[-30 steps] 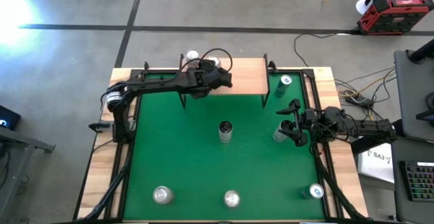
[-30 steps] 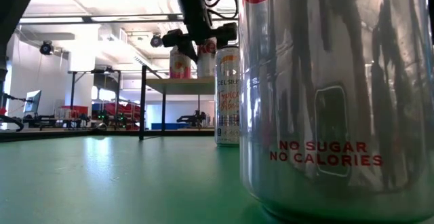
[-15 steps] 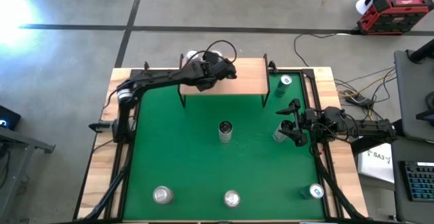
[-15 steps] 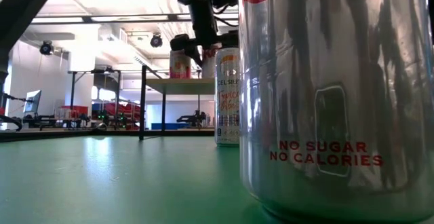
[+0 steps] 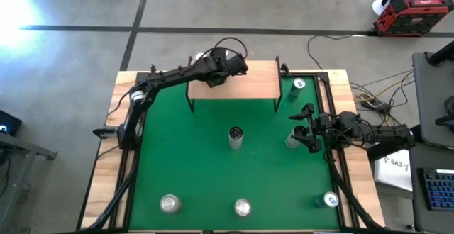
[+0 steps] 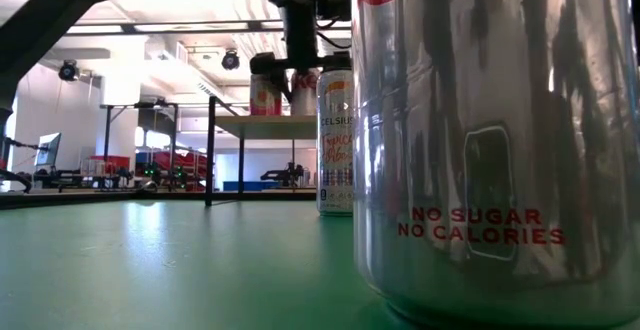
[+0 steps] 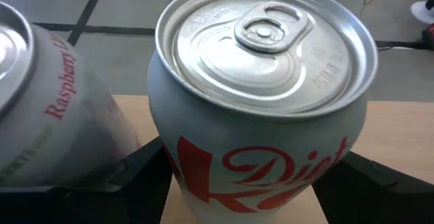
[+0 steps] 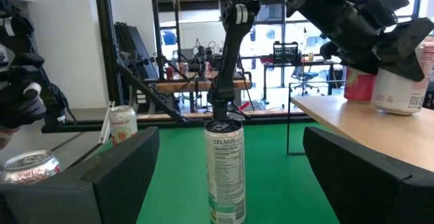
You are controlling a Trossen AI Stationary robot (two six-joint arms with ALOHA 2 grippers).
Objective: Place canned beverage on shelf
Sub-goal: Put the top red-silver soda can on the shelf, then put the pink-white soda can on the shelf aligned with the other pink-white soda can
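Green mat (image 5: 206, 170) covers the table, framed by bare wood edges. The shelf (image 5: 252, 85), a light-wood board on thin black legs, stands at the far edge of the mat. Left arm (image 5: 167, 78) reaches diagonally from the left side across to the shelf's left end. Left gripper (image 5: 221, 71) sits over the board there, its dark fingers (image 7: 146, 166) on either side of a silver Diet-labelled can (image 7: 261, 115), part open around its body; this can stands upright on the wood surface, lid and pull tab up. Just beside it on the board is a second can (image 7: 37, 122) printed "Raspberry". Right arm waits at the right edge of the mat; right gripper (image 5: 306, 129) has its fingers spread apart, holding nothing, with a can (image 5: 292, 141) just beside it. Slim Celsius can (image 5: 235, 137) stands upright mid-mat. Further cans: one near the shelf's right legs (image 5: 297, 86), three along the near edge (image 5: 169, 204) (image 5: 242, 208) (image 5: 330, 200). A silver "no sugar" can (image 6: 500, 140) fills the right of the low view.
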